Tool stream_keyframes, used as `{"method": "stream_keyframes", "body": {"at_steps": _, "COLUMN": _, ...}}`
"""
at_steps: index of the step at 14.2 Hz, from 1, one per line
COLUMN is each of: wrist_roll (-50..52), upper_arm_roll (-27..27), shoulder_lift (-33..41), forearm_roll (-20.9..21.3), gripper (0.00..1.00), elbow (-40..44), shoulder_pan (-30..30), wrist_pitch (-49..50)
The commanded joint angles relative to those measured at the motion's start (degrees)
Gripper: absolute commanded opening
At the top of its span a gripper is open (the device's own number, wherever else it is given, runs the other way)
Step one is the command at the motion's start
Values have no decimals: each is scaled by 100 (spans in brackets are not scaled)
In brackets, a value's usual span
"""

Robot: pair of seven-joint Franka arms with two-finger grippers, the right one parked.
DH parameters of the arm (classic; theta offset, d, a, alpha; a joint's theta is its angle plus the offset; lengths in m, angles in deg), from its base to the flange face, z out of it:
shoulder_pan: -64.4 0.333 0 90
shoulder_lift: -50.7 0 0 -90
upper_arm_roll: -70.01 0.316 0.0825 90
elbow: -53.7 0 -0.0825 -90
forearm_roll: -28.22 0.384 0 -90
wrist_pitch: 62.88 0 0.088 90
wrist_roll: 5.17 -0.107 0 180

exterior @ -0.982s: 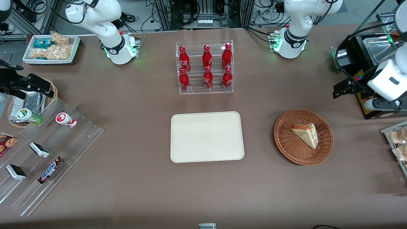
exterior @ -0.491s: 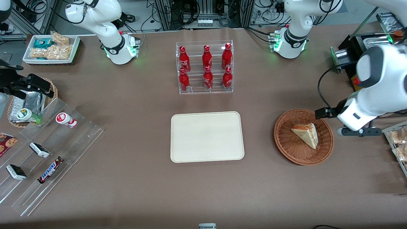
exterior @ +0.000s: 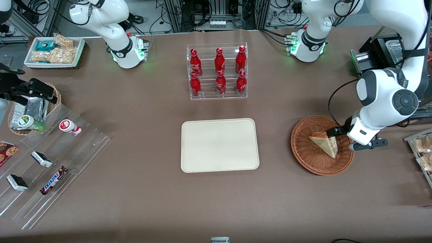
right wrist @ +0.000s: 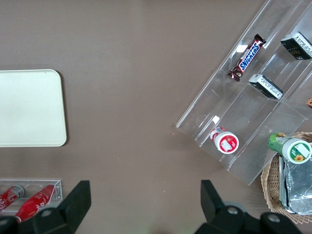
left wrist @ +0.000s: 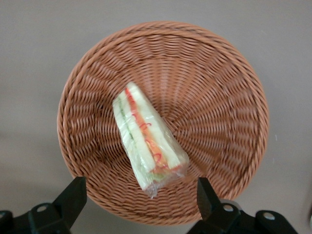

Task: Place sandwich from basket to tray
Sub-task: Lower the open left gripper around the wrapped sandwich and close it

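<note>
end effector (left wrist: 139, 204) above brown tabletop (exterior: 135, 189)

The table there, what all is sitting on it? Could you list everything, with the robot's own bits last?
sandwich: one, pale bread with orange-red and green filling, lying in the basket
basket: one, reddish-brown wicker, toward the working arm's end of the table
tray: one, cream-beige, mid-table, nothing on it
cola bottles: six, red, in a clear rack farther from the front camera than the tray
stepped shelf: one, clear acrylic, toward the parked arm's end, holding a Snickers bar, two dark-wrapped bars and a small red-and-white cup
foil-lined basket: one, wicker, beside the shelf, with a green-lidded cup
snack tray: one, white, tan snacks inside
gripper: one, black, open, hovering above the sandwich
</note>
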Motion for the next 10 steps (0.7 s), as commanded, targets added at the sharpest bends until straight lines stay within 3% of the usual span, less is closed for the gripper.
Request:
{"method": "stream_keyframes", "body": {"at_steps": 1, "wrist_roll": 1676, "upper_arm_roll": -8, "shoulder_lift": -21, "forearm_roll": -33, "gripper": 100, "elbow": -76, "shoulder_pan": -18, "wrist_pitch": -225}}
{"method": "stream_keyframes", "body": {"at_steps": 5, "wrist_roll": 3367, "upper_arm_roll": -17, "shoulder_lift": -215, "forearm_roll": -113, "gripper": 100, "elbow": -111, "shoulder_pan": -18, "wrist_pitch": -568}}
{"method": "stream_keyframes", "body": {"at_steps": 10, "wrist_roll": 3695, "upper_arm_roll": -17, "shoulder_lift": -531, "forearm_roll": -604, "gripper": 100, "elbow": -120, "shoulder_pan": -18, "wrist_pitch": -683}}
